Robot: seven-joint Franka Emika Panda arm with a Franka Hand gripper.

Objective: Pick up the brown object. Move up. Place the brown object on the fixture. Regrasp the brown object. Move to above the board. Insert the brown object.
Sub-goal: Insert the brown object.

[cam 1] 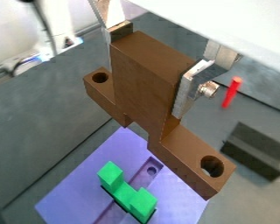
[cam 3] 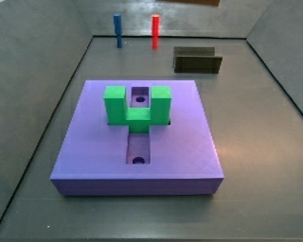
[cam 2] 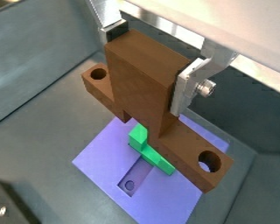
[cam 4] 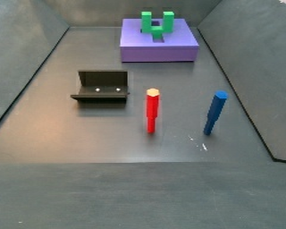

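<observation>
In both wrist views the brown object (cam 1: 140,92) (cam 2: 140,83), a T-shaped block with a round hole near each end of its long bar, hangs between my silver fingers (cam 1: 191,89) (cam 2: 189,84). My gripper (cam 1: 154,63) (cam 2: 150,61) is shut on its thick stem. Below it lies the purple board (cam 1: 78,192) (cam 2: 105,162) with its groove and green U-shaped block (cam 1: 116,182) (cam 2: 143,145). Both side views show the board (cam 3: 180,142) (cam 4: 157,46) bare of the brown object, and the gripper is out of their frames. The dark fixture (cam 3: 197,60) (cam 4: 101,87) stands empty on the floor.
A red peg (cam 3: 155,30) (cam 4: 153,109) and a blue peg (cam 3: 116,28) (cam 4: 214,112) stand upright on the grey floor near the fixture (cam 1: 255,145). The red peg (cam 1: 233,90) also shows in a wrist view. Grey walls enclose the floor.
</observation>
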